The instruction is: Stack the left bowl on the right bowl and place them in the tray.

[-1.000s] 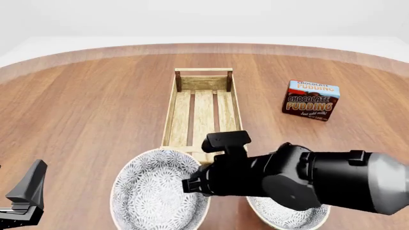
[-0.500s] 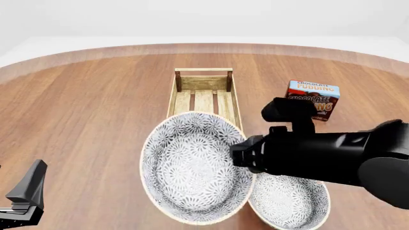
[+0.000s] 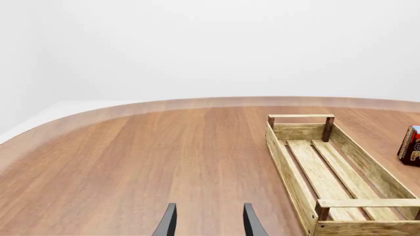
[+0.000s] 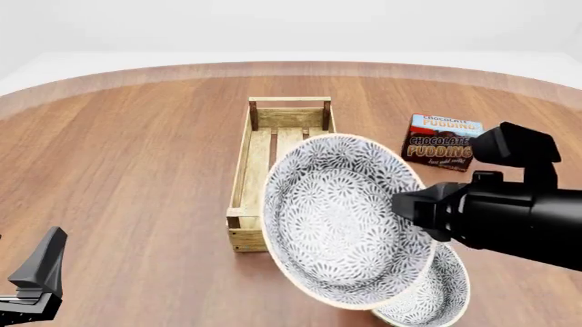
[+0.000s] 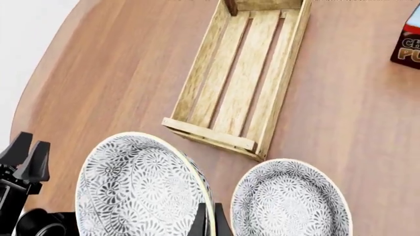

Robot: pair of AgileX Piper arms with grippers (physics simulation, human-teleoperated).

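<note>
My right gripper (image 4: pixel 407 206) is shut on the rim of the left bowl (image 4: pixel 341 218), a grey-patterned bowl held tilted in the air. It hangs partly over the tray's near end and over the right bowl (image 4: pixel 439 294), which rests on the table. In the right wrist view the fingers (image 5: pixel 200 220) pinch the held bowl's (image 5: pixel 135 191) rim, beside the right bowl (image 5: pixel 288 201). The light wood tray (image 4: pixel 245 163) lies lengthwise mid-table and shows in both wrist views (image 5: pixel 243 83) (image 3: pixel 328 172). My left gripper (image 4: pixel 37 279) is open and empty at the near left (image 3: pixel 208 223).
A chocolate pudding box (image 4: pixel 443 141) stands to the right of the tray's far end; it also shows in the wrist views (image 5: pixel 410 46) (image 3: pixel 412 143). The wooden table (image 4: pixel 136 150) has a curved far edge.
My right gripper has lifted the left bowl off the table and carried it to the right, over the right bowl. The left arm has not moved.
</note>
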